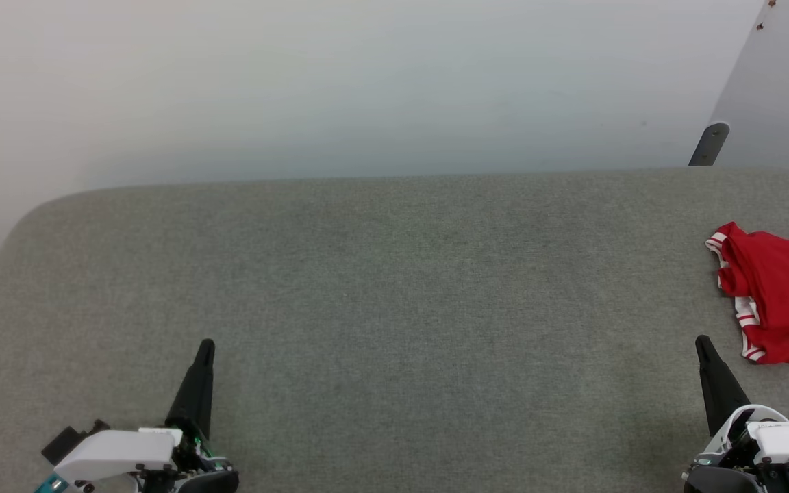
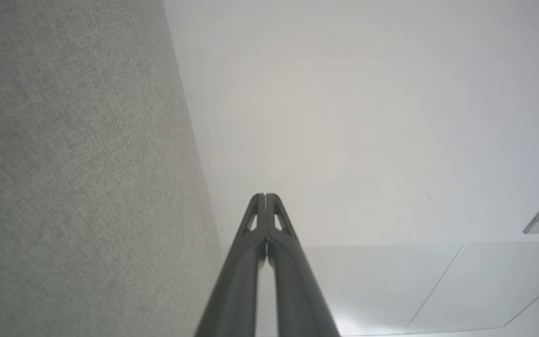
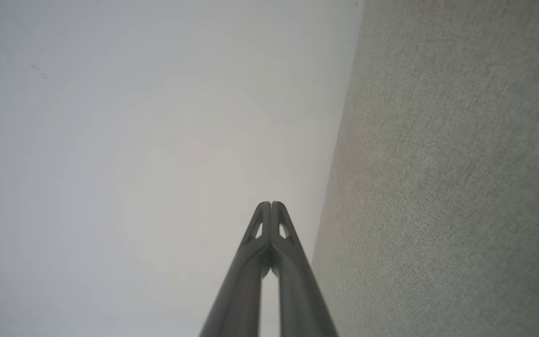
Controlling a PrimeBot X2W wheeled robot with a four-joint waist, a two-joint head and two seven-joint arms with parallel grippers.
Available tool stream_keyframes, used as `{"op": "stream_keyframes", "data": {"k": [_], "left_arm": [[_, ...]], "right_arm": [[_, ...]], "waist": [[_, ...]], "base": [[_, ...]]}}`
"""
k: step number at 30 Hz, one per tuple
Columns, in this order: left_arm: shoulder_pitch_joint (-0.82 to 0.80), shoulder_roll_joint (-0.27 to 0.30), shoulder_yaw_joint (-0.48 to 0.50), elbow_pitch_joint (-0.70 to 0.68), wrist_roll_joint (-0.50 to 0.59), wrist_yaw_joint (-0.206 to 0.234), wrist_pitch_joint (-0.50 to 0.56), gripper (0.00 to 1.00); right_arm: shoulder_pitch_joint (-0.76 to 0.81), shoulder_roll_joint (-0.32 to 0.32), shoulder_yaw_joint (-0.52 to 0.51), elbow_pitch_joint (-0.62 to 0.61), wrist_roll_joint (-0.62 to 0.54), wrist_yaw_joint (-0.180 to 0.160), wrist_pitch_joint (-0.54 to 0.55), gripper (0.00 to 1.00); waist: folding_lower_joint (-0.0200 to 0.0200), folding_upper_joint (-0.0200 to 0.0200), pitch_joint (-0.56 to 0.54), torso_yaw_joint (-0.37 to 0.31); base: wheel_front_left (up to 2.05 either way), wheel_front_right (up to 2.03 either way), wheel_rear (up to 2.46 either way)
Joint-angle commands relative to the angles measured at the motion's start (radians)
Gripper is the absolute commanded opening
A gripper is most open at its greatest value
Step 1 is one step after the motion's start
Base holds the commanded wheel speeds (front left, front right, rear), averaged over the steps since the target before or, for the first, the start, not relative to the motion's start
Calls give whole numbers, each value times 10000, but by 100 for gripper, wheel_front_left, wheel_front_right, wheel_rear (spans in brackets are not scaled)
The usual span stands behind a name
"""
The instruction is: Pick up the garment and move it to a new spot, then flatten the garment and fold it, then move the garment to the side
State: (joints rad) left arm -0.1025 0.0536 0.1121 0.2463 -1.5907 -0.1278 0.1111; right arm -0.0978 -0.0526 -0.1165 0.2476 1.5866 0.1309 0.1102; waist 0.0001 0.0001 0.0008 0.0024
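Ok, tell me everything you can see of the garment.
The garment is a soft red top with red-and-white striped trim at its upper left corner and along its lower left edge. It lies in a compact, creased heap on the grey fabric surface at the head view's far right, cut off by the picture's edge. Nothing grips it: the right gripper, shut, points up just below and left of it, apart.

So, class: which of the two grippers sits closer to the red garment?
The right gripper, right beside the garment; the left gripper is far across the grey surface.
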Motion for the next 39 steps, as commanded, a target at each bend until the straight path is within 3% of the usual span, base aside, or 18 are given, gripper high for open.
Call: {"op": "stream_keyframes", "data": {"k": [1, 39], "left_arm": [[-103, -49, 47, -17, -187, -52, 48, 0], [-112, -51, 47, -19, -230, -53, 65, 0]], "right_arm": [[-186, 41, 36, -47, 189, -3, 56, 0], [-139, 41, 38, -37, 281, -2, 72, 0]], "waist": [[-1, -1, 11, -11], [-1, -1, 23, -24]], "base": [[0, 0, 0], [0, 0, 0]]}}
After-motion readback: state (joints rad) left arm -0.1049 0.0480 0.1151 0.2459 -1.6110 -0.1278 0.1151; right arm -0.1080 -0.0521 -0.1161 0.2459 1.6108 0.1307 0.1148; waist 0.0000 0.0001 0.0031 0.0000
